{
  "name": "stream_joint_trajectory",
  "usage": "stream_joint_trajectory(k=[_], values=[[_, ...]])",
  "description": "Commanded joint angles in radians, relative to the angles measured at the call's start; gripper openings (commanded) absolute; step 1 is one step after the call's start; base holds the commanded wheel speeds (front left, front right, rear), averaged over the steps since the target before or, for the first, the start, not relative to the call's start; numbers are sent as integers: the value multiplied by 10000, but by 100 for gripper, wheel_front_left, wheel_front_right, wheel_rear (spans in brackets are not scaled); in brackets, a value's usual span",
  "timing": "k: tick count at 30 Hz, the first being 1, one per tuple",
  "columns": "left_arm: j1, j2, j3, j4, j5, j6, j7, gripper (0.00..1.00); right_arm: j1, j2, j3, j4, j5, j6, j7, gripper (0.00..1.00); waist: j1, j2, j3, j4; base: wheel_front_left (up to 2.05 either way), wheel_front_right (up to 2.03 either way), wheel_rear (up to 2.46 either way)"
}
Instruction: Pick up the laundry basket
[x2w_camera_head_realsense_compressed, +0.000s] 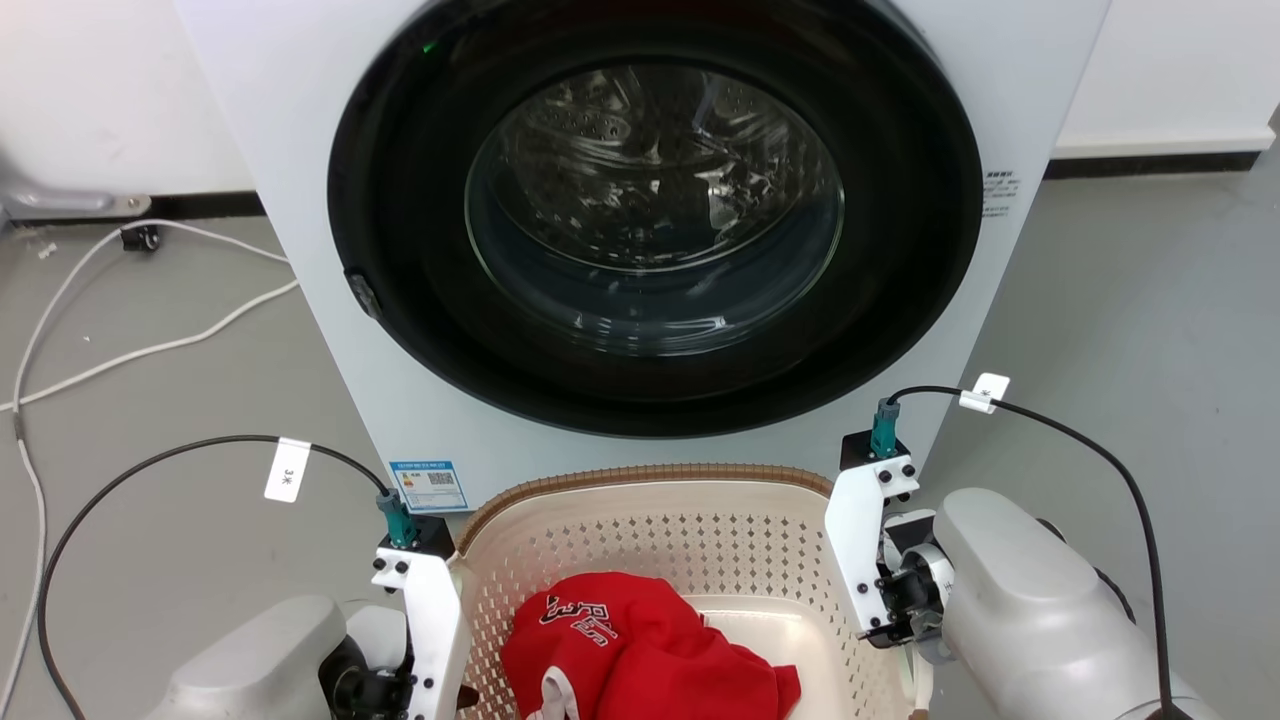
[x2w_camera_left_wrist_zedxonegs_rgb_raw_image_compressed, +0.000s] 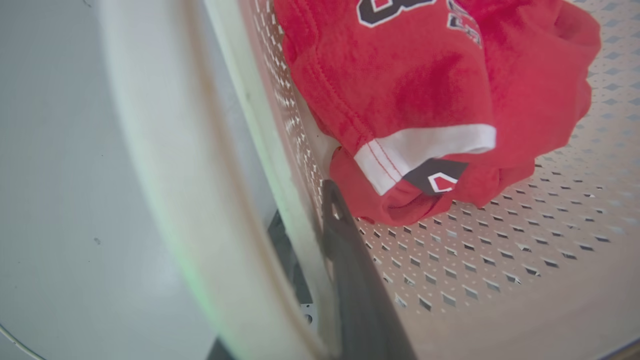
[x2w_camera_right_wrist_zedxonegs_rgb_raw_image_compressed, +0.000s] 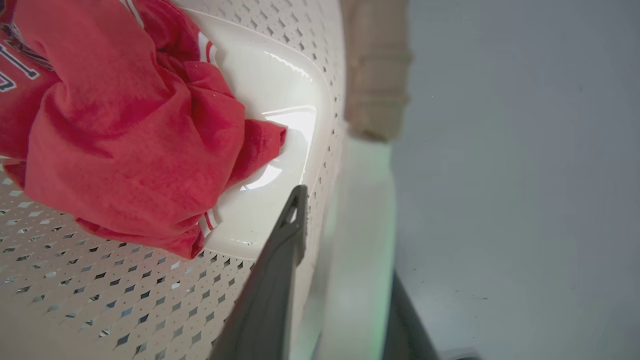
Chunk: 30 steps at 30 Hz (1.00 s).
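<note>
The cream laundry basket (x2w_camera_head_realsense_compressed: 690, 545), with perforated walls and a brown woven-look rim, stands on the floor right in front of the washing machine. A red shirt (x2w_camera_head_realsense_compressed: 640, 640) lies crumpled inside. My left gripper (x2w_camera_left_wrist_zedxonegs_rgb_raw_image_compressed: 302, 205) straddles the basket's left wall (x2w_camera_left_wrist_zedxonegs_rgb_raw_image_compressed: 500, 250): one dark finger (x2w_camera_left_wrist_zedxonegs_rgb_raw_image_compressed: 350, 265) lies inside against the wall, the other outside behind the white handle. My right gripper (x2w_camera_right_wrist_zedxonegs_rgb_raw_image_compressed: 347, 232) grips the opposite side the same way. Its inner finger (x2w_camera_right_wrist_zedxonegs_rgb_raw_image_compressed: 280, 260) is against the perforated wall (x2w_camera_right_wrist_zedxonegs_rgb_raw_image_compressed: 100, 300) and its outer one is beyond the pale handle. Both look shut on the basket.
A white front-loading washing machine (x2w_camera_head_realsense_compressed: 1010, 120) with a dark round door (x2w_camera_head_realsense_compressed: 650, 220) rises directly behind the basket. White cables (x2w_camera_head_realsense_compressed: 150, 350) trail over the grey floor at the left. Bare floor (x2w_camera_head_realsense_compressed: 1150, 300) lies at the right. Black cables arc over both wrists.
</note>
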Motion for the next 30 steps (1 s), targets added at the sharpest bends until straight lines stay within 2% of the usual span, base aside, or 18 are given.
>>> stream_joint_trajectory(k=[1,12,17,30], values=[[107,345,-47,177,42,-12,74,0,-5,-251,167,9,-32,137,65,0,3,0,-118,15,0,0,0],[198,161,-171,598,-170,-9,353,0,0,-262,567,151,344,136,-130,0,3,0,-397,-55,0,0,0],[156,-53,-155,762,-234,-11,230,0,-6,-244,656,338,445,137,-273,0,3,0,-397,-60,0,0,0],[-297,-196,-167,959,-68,1,-280,0,-157,-241,806,604,734,136,-736,0,3,0,-396,-6,0,0,0]])
